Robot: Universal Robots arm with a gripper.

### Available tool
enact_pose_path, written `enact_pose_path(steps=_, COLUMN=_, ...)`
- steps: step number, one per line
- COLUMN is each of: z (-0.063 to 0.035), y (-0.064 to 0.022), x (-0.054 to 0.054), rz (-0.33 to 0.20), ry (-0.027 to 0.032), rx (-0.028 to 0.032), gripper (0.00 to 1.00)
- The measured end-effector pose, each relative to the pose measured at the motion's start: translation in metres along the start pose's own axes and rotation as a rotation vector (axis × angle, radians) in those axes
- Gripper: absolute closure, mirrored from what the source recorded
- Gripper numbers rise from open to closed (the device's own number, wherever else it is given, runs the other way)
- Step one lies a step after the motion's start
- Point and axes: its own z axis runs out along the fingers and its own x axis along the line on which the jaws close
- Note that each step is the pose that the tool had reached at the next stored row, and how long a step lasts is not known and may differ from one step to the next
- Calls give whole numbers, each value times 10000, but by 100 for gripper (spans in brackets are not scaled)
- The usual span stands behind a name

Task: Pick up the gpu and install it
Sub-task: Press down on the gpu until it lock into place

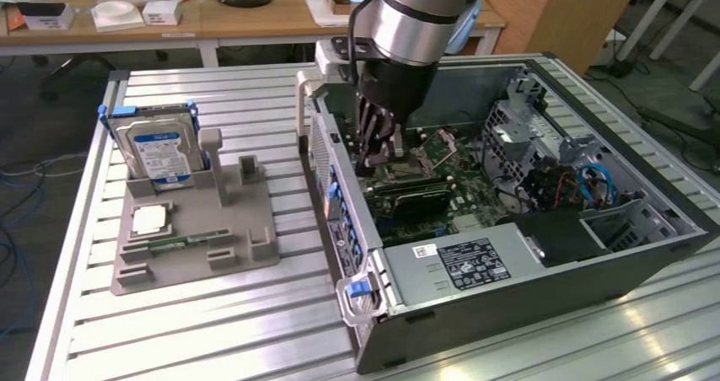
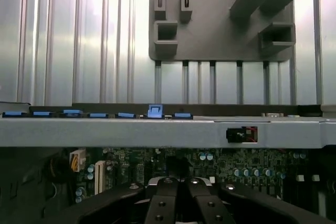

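In the exterior view we see the arm reaching down into the open computer case, which lies on its side on the slatted metal table. The gripper is low inside the case, above the green motherboard, close to the case wall on the exterior view's left. Just below the fingertips there is a dark flat card lying along the board; it seems to be the gpu, seated among the slots, but we cannot tell if the fingers touch it. On the exterior view's left, well apart from the case, a grey holder tray stands on the table, with a blue-labelled hard drive upright at its far end, a processor chip lying flat, and a small green memory stick near it. In the wrist view we see the gripper's black fingers standing close together, nearly closed, over the motherboard. The grey case wall crosses the picture, with blue clips along its edge, and beyond it are the table and the grey tray.
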Motion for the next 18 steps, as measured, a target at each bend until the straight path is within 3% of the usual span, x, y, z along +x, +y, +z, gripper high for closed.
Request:
enact_pose_path(steps=3, z=-37, y=5, x=0, rz=6, ry=39, rx=28, gripper=90)
enact_pose_path(steps=6, z=-48, y=1, x=12, rz=20, ry=150, rx=30, gripper=90)
enact_pose_path(steps=11, z=-29, y=-63, x=44, rz=20, ry=152, rx=-13, gripper=90)
enact_pose_path(steps=13, z=-23, y=-95, x=59, rz=20, ry=153, rx=-59, gripper=90)
enact_pose_path(steps=14, z=-23, y=-104, x=69, rz=20, ry=155, rx=-100, gripper=90)
enact_pose_path(steps=15, z=-21, y=-110, x=74, rz=20, ry=153, rx=-200, gripper=90)
enact_pose_path(steps=18, z=-18, y=-128, x=90, rz=20, ry=159, rx=-625, gripper=90)
